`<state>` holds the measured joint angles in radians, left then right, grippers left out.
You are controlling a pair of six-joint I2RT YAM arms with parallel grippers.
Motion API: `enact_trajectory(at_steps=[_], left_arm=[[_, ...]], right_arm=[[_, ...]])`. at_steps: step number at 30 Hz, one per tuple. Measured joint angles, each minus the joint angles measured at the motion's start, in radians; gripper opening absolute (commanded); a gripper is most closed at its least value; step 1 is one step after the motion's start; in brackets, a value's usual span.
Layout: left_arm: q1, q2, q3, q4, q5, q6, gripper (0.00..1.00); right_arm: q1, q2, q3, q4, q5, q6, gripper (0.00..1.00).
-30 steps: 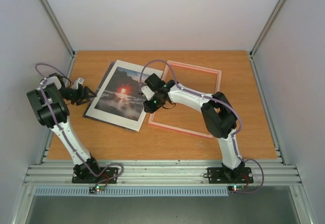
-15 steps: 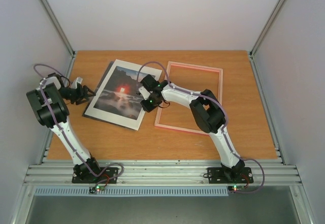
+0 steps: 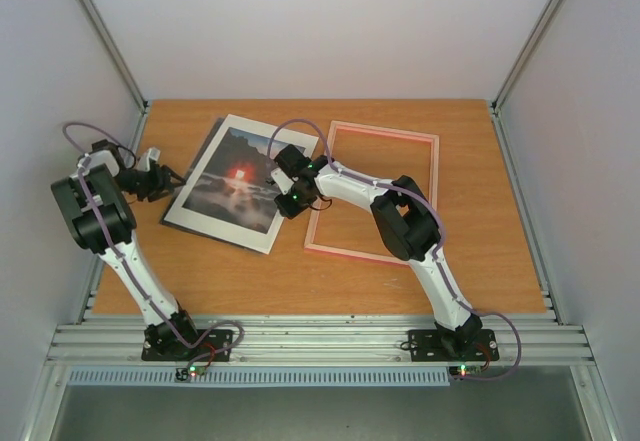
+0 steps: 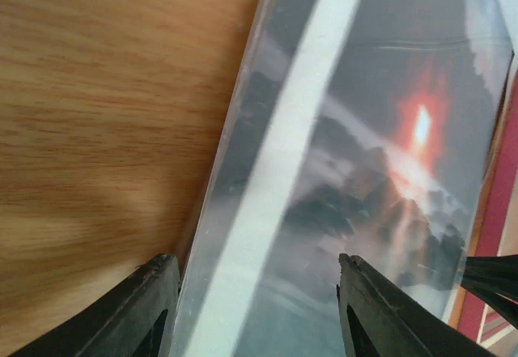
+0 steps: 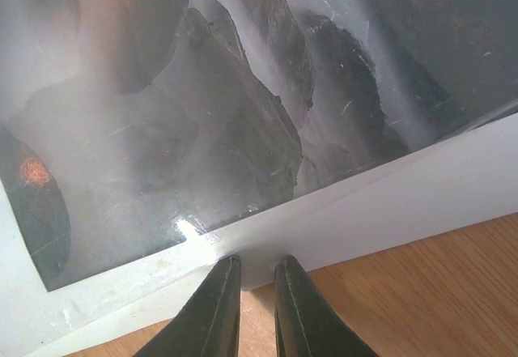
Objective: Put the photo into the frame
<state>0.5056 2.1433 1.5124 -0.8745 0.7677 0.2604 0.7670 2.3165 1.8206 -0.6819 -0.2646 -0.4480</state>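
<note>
The photo (image 3: 235,186), a dark rocky seascape with a red-orange sun, lies face up at the table's left-centre on a dark sheet (image 3: 204,151) that sticks out past its left edge. The thin pink frame (image 3: 385,130) lies flat just to its right, apart from the photo. My right gripper (image 3: 277,187) is at the photo's right edge. In the right wrist view its fingertips (image 5: 222,280) touch the white border (image 5: 388,203), and the jaws are nearly shut on it. My left gripper (image 3: 172,178) stands open, straddling the photo's left border (image 4: 283,179).
The wooden table (image 3: 480,211) is walled by white panels at the back and on both sides, with metal rails along its left and right edges. The right arm's elbow (image 3: 405,223) hangs over the frame's front right corner. A strip of the pink frame (image 4: 498,211) shows in the left wrist view.
The right gripper has come down onto the photo's right border and narrowed. The photo has slid a little left. The left gripper has drawn back slightly and closed a little.
</note>
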Motion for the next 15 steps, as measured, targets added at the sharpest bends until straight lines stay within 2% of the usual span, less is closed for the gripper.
enact_trajectory(at_steps=[8, 15], left_arm=[[-0.016, -0.099, -0.006, -0.009, 0.025, -0.006, 0.49], [-0.023, -0.103, -0.006, -0.033, 0.060, 0.004, 0.44]], right_arm=[[0.001, 0.000, -0.003, 0.016, 0.002, 0.000, 0.14], [0.001, 0.000, -0.005, 0.026, 0.002, 0.000, 0.14]])
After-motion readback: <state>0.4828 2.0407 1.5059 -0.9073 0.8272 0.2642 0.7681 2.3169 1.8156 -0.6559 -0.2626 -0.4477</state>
